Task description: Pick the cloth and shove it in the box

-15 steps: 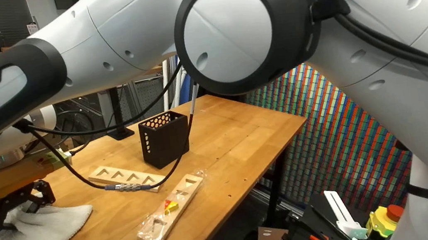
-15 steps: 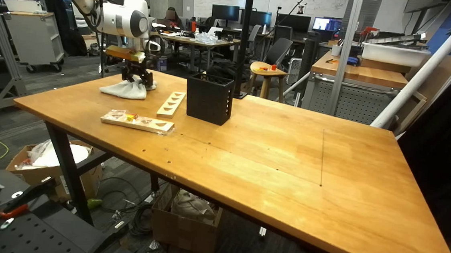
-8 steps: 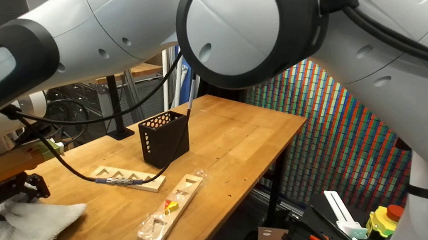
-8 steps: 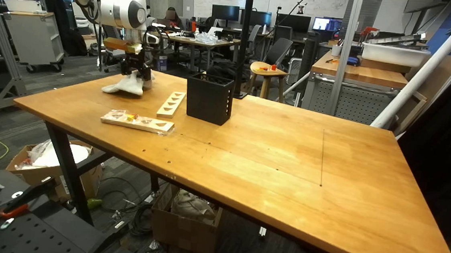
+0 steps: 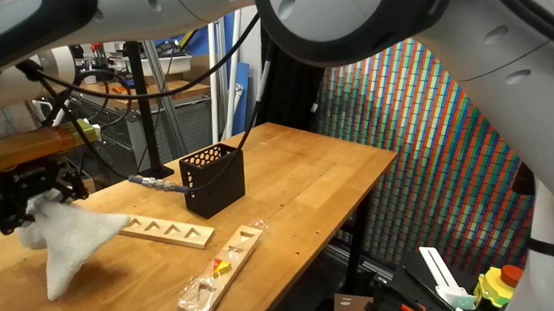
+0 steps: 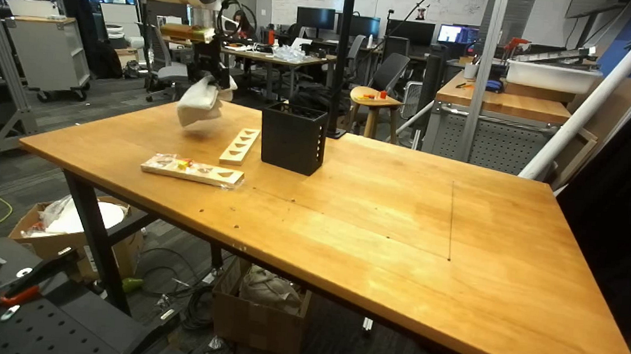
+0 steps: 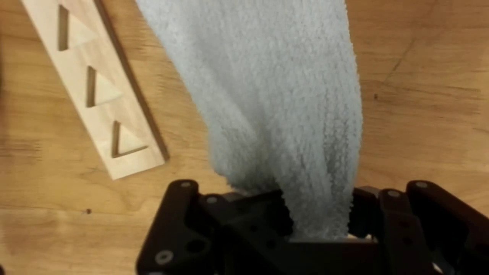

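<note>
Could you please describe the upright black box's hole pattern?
The upright black box has hexagonal honeycomb holes, clearest in an exterior view.

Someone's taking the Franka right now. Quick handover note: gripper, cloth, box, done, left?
Gripper: shut on the cloth, rest of it hanging loose.
Cloth: up in the air over the table, looks clear of it; outside the box.
Box: upright on the table, open side up; an unwrapped slotted strip lies beside it, on the cloth's side.
Done: cloth picked up.
Left: carry it over the box, shove it in, release. Dangling corners may snag, so probably go in high.
</note>
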